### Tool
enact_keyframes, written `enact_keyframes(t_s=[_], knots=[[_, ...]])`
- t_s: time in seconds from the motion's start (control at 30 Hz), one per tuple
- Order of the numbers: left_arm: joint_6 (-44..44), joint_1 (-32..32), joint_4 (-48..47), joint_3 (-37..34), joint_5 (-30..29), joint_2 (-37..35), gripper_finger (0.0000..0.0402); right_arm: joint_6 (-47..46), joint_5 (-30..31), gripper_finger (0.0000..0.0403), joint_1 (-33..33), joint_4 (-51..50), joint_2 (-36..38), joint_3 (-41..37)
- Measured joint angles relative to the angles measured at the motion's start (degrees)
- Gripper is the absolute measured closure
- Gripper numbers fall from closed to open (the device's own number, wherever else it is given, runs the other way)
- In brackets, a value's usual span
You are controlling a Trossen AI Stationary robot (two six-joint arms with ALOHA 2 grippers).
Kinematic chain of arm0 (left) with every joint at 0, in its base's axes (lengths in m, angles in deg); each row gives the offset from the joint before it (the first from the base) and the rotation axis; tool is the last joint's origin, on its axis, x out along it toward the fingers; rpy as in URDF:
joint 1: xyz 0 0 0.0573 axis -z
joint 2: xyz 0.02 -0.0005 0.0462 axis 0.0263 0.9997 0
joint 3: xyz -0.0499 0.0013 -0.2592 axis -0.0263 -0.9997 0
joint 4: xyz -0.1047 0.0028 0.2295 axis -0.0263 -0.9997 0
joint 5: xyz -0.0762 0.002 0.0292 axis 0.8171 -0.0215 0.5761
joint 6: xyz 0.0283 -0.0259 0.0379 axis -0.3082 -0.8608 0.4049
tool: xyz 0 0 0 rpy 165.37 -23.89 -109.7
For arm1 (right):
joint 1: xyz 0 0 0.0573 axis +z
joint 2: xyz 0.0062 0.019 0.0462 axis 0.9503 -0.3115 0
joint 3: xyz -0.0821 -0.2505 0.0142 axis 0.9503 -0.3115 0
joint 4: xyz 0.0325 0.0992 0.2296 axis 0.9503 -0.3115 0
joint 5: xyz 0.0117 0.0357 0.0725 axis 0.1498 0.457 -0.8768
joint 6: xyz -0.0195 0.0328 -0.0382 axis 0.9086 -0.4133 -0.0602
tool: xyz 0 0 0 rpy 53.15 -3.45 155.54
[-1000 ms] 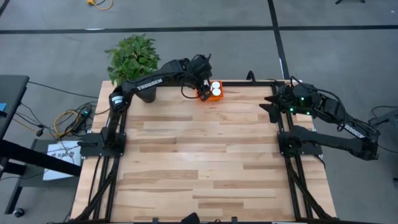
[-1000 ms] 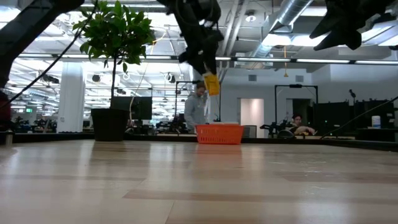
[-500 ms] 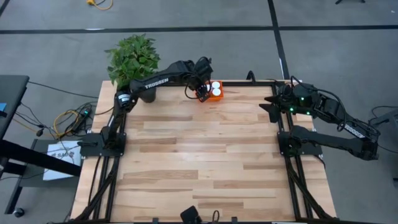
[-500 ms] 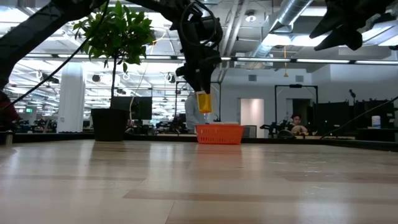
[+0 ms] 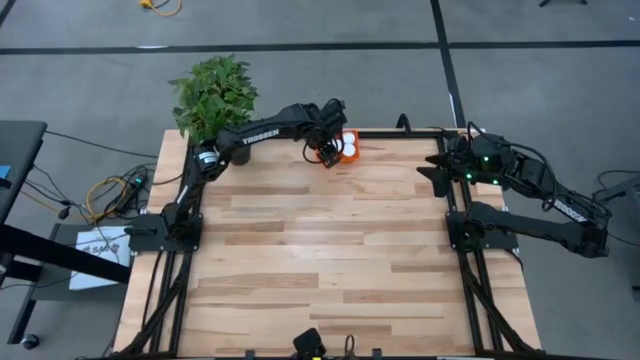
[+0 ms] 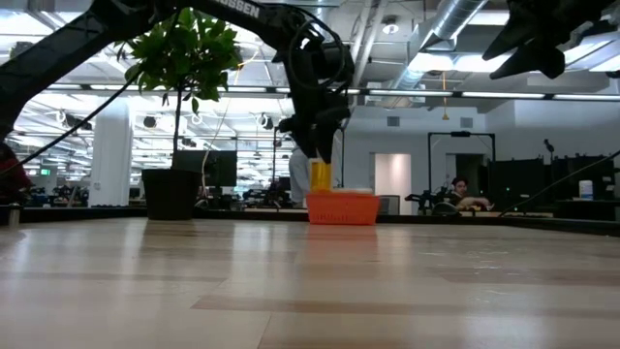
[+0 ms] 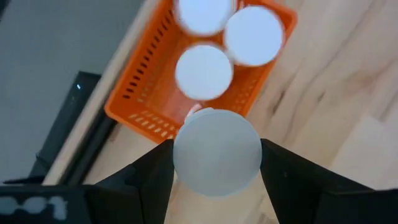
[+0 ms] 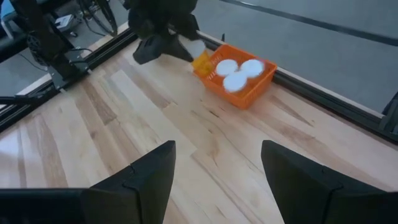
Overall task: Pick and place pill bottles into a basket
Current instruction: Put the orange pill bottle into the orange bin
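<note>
The orange basket (image 5: 349, 150) stands at the table's far edge, with three white-capped pill bottles (image 7: 204, 71) upright inside it. My left gripper (image 5: 328, 150) hangs just over the basket's left end, shut on another pill bottle (image 6: 321, 176) with an amber body and a white cap (image 7: 216, 151). In the low view that bottle's lower end is about level with the basket's rim (image 6: 341, 197). My right gripper (image 8: 217, 180) waits open above the table's right edge, nothing between its fingers. My left gripper pinches the pill bottle at its capped top (image 7: 180, 155), one finger on each side. The fingers (image 7: 152, 180) come from above, slanting steeply down. The amber body (image 6: 321, 179) hangs upright below them, clear of the table, at the basket's left end.
A potted plant (image 5: 212, 95) stands on the table's far left corner, near my left arm. Black frame rails (image 5: 400, 131) run along the far edge behind the basket. Bare wooden tabletop (image 5: 330, 250) spreads toward the near edge. People show in the room beyond (image 6: 460, 194).
My left gripper has come down toward the basket and tipped more steeply downward, staying shut on the pill bottle. The bottle has sunk from well above the basket to about the level of its rim.
</note>
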State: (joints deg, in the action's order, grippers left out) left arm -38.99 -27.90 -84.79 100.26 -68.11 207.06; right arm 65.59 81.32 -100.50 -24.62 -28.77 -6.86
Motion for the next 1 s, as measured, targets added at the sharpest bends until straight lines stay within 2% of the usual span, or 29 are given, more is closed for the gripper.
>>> enact_keyframes(t_s=[0.8, 1.0], knots=[[3.01, -0.03, 0.48, -0.38, -0.38, 1.68, 0.0195, 0.04, 0.02, 0.0171, 0.0, -0.26, 0.0, 0.0], [3.26, 0.08, 1.57, -0.61, -0.47, 1.64, 0.0172, 0.04, 0.02, 0.0171, 0.0, -0.29, 0.0, 0.0]])
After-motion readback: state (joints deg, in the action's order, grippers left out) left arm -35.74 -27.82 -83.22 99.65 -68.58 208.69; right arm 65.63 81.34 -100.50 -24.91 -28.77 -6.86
